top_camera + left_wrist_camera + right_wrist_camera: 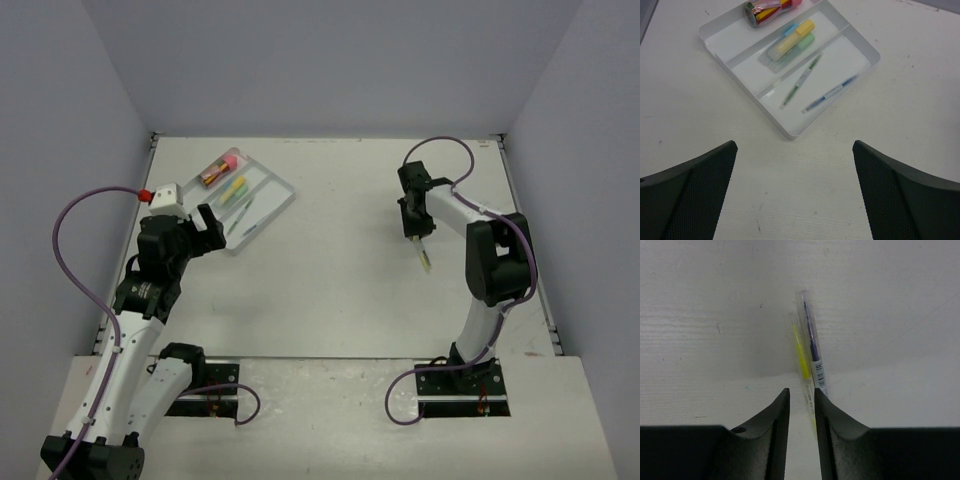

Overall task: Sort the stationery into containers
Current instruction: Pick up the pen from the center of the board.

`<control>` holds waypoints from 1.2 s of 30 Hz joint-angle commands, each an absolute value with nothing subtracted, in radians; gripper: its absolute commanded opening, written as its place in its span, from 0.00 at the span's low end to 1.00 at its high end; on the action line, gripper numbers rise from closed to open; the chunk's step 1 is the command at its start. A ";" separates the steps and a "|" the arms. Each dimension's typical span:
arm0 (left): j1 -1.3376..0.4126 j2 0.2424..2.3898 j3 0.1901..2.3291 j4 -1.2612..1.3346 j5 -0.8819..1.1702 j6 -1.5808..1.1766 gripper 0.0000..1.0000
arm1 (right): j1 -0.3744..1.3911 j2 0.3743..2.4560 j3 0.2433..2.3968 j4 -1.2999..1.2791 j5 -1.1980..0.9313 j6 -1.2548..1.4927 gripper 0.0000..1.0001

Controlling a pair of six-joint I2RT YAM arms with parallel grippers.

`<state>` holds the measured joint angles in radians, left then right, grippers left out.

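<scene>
The white three-compartment tray [790,134] lies ahead of my left gripper [795,150], which is wide open and empty over bare table. The tray holds a pink-capped tube [765,11], a yellow highlighter [792,39] beside a pale green one [800,49], a thin green pen [802,80] and a thin blue pen [832,92]. In the top view the tray [282,196] is back left. My right gripper [801,392] stands low at two pens on the table. A thin yellow pen [800,352] runs into its narrow gap. A blue pen [812,345] passes under the right finger.
White side walls bound the table on the left, right and back. In the top view my left gripper [205,225] sits at the tray's near-left side and my right gripper [415,238] is at the right, with the pens [426,258] just before it.
</scene>
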<state>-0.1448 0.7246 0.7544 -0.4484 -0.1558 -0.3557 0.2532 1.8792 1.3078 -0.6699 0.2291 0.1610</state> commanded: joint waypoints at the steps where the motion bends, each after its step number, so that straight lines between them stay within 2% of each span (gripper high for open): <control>1: -0.142 0.716 0.757 -0.410 -0.152 -0.333 1.00 | 0.233 1.909 1.372 -0.723 0.194 0.140 0.28; 12: -0.146 0.721 0.756 -0.406 -0.135 -0.331 1.00 | 0.208 1.824 1.357 -0.618 0.182 0.145 0.24; 21: -0.150 0.733 0.755 -0.396 -0.110 -0.334 1.00 | 0.158 1.891 1.408 -0.708 0.175 0.130 0.25; 24: -0.149 0.776 0.771 -0.375 -0.042 -0.378 1.00 | 0.158 1.815 1.348 -0.657 0.137 0.209 0.26; 27: -0.174 0.840 0.785 -0.308 0.077 -0.468 1.00 | 0.159 1.652 1.291 -0.600 0.218 0.300 0.33; 31: -0.515 1.032 0.837 -0.210 -0.233 -0.583 1.00 | 0.158 1.444 1.240 -0.580 0.265 0.375 0.46; 32: -0.562 1.100 0.861 -0.185 -0.263 -0.605 1.00 | 0.158 1.434 1.228 -0.578 0.273 0.385 0.49; 33: -0.607 1.189 0.915 -0.151 -0.259 -0.650 1.00 | 0.159 1.356 1.205 -0.576 0.284 0.395 0.58; 36: -0.736 1.473 1.045 -0.101 -0.260 -0.705 1.00 | 0.158 1.242 1.166 -0.573 0.317 0.419 0.68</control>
<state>-0.6146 1.2175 0.9040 -0.2522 -0.1737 -0.5734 0.1585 1.3761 1.2096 -0.6022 0.2356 0.3406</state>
